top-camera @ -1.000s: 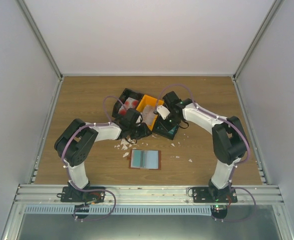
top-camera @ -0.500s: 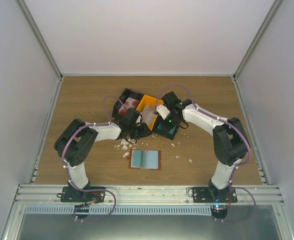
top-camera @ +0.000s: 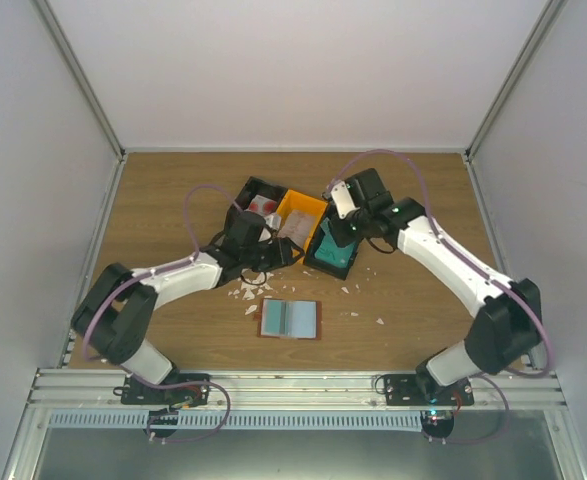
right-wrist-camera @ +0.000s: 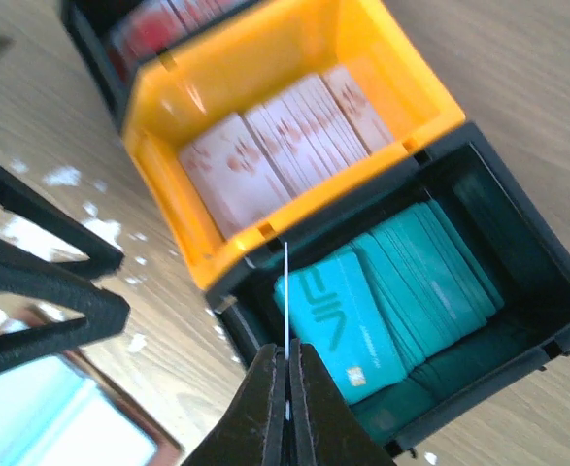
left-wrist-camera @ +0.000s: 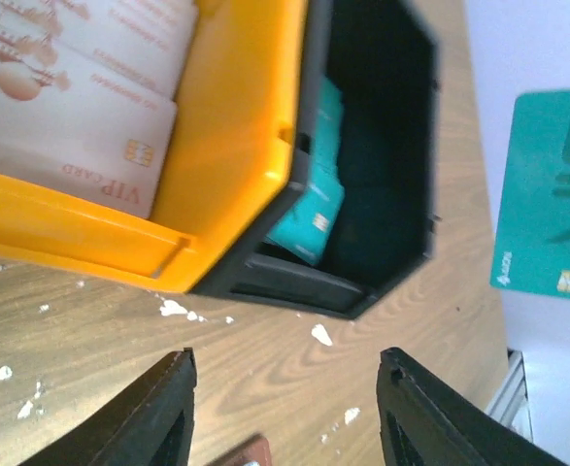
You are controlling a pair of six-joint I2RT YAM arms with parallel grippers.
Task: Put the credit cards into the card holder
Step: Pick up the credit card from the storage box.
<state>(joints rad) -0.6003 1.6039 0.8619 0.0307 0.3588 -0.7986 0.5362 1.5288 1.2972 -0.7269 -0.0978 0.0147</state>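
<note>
The card holder [top-camera: 290, 318] lies open on the wood, pale blue pockets up; its brown corner [left-wrist-camera: 241, 454] shows between my left fingers. My right gripper [right-wrist-camera: 286, 351] is shut on a teal credit card [right-wrist-camera: 285, 282], seen edge-on above the black tray of teal cards [right-wrist-camera: 430, 291]. The same card [left-wrist-camera: 547, 194] hangs in the air in the left wrist view. From above, the right gripper [top-camera: 335, 240] is over that tray. My left gripper [left-wrist-camera: 286, 364] is open and holds nothing, low over the table in front of the trays [top-camera: 278, 256].
An orange tray [top-camera: 318, 205] holds pinkish-beige cards [right-wrist-camera: 285, 146]. A black tray [top-camera: 245, 192] to the left of it holds red-blotched cards. White scraps [top-camera: 245, 292] lie scattered around the holder. The left gripper's fingers [right-wrist-camera: 42, 291] sit close to the right gripper's left.
My right gripper has shut on a teal card and lifted it out of the black tray. The left gripper has opened wider and risen almost straight up, the arm's elbow moving out to the left.
</note>
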